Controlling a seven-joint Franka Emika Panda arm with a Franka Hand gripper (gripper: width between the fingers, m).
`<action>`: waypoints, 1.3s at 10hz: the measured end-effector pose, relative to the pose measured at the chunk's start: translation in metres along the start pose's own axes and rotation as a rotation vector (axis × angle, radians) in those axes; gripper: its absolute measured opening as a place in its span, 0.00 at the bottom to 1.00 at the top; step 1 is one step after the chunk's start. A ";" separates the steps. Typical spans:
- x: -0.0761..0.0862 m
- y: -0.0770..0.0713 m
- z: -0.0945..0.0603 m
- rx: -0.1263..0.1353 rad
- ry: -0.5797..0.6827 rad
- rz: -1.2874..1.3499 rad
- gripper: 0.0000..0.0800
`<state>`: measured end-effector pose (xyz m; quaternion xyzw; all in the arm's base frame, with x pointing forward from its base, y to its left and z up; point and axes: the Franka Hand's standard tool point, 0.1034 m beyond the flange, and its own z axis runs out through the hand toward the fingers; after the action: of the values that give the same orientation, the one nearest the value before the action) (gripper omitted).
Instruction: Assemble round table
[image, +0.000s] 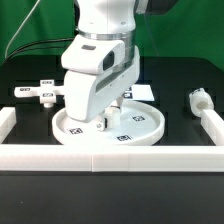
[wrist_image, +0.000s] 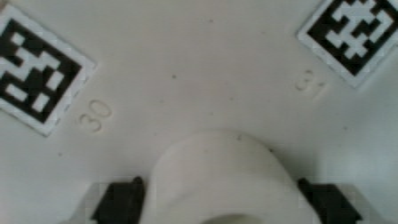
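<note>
The large round disc (image: 135, 128) lies flat in the middle of the table, and its tags 30 and 31 show in the wrist view (wrist_image: 196, 90). My gripper (image: 100, 120) is low over the disc's middle. In the wrist view the gripper (wrist_image: 217, 200) has its dark pads (wrist_image: 121, 200) against both sides of the white cylindrical post (wrist_image: 214, 170), which stands upright on the disc. The post is mostly hidden behind the hand in the exterior view. The tagged foot piece (image: 35, 93) lies on the table at the exterior view's left, apart from the disc.
White border rails run along the front (image: 110, 155), left (image: 8, 122) and right (image: 210, 125). A small white part (image: 200, 99) lies by the right rail's far end. The marker board (image: 142, 91) lies behind the disc.
</note>
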<state>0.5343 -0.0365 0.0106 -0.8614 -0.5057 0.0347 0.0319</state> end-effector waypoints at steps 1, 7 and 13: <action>0.000 0.000 0.000 0.000 0.000 0.000 0.51; 0.021 -0.004 -0.004 -0.007 0.012 -0.035 0.51; 0.072 -0.022 0.000 -0.026 0.046 -0.104 0.51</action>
<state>0.5503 0.0375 0.0102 -0.8348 -0.5494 0.0068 0.0343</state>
